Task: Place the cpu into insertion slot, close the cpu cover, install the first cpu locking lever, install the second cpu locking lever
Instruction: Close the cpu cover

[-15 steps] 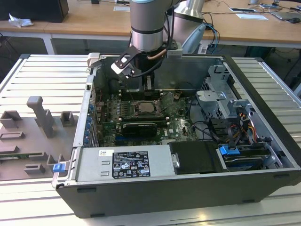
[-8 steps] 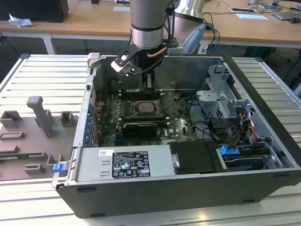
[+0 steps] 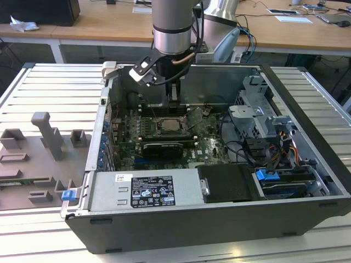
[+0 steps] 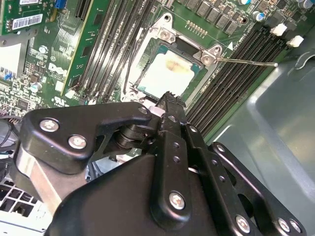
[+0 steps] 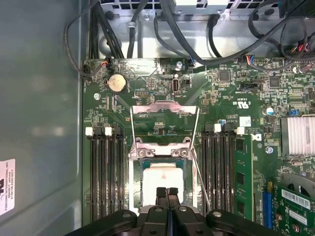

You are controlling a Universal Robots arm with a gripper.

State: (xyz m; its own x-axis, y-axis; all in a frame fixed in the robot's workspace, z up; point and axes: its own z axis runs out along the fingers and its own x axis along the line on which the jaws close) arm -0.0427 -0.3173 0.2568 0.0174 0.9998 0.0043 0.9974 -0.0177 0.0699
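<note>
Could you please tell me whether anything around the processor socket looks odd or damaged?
The cpu seated in the insertion slot has a yellowish-brown smear on its pale top, seen in the second wrist view. Nothing else looks askew or damaged.

Printed matter, none of it legible: large black rating sticker (image 3: 151,192) on the silver power-supply box (image 3: 109,194), exterior view; white barcode sticker (image 4: 27,22) on a green circuit board (image 4: 59,59), second wrist view; white label (image 5: 6,184) on the grey case wall (image 5: 39,98), first wrist view.

Open computer case (image 3: 219,224) on slatted table (image 3: 55,87) — grey fixtures (image 3: 46,137) beside.
</note>
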